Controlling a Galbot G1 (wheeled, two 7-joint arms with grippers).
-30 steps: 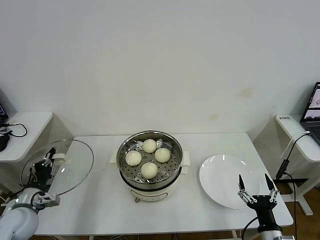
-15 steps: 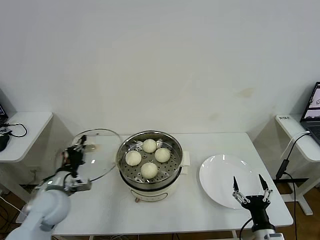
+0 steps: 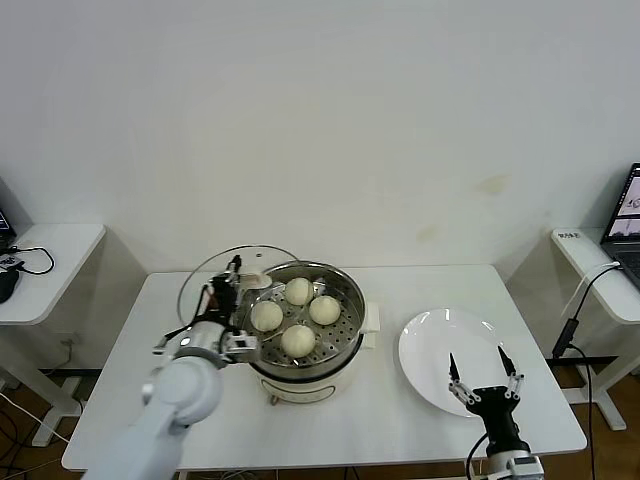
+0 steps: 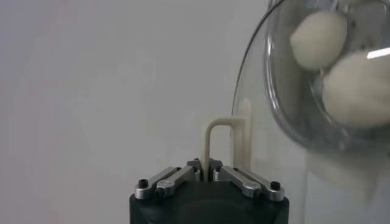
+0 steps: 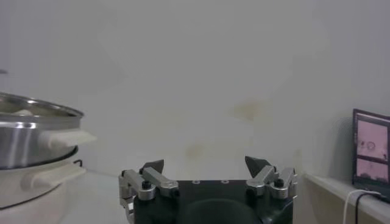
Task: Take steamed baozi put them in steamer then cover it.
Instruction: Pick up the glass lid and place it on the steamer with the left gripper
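Note:
The steamer [image 3: 348,318] stands mid-table on its cream-white base, with several steamed baozi [image 3: 299,291] on the perforated steel bottom. My left gripper [image 3: 232,280] is shut on the cover's cream bar handle [image 4: 222,131] and holds the glass cover [image 3: 200,285] tilted on edge at the steamer's left rim. In the left wrist view the baozi [image 4: 320,39] show through the glass. My right gripper [image 3: 478,375] hangs open and empty over the front edge of the white plate [image 3: 440,340]. In the right wrist view its jaws [image 5: 205,163] stand wide apart, with the steamer [image 5: 30,131] off to the side.
The white plate lies bare to the right of the steamer. Small side tables stand at both ends of the table, the right one carrying a laptop [image 3: 628,215] and cables. A plain wall rises close behind the table.
My left arm has swung the cover from beyond the table's left edge rightward to the steamer's left rim. The right gripper has drifted slightly left and down, still open.

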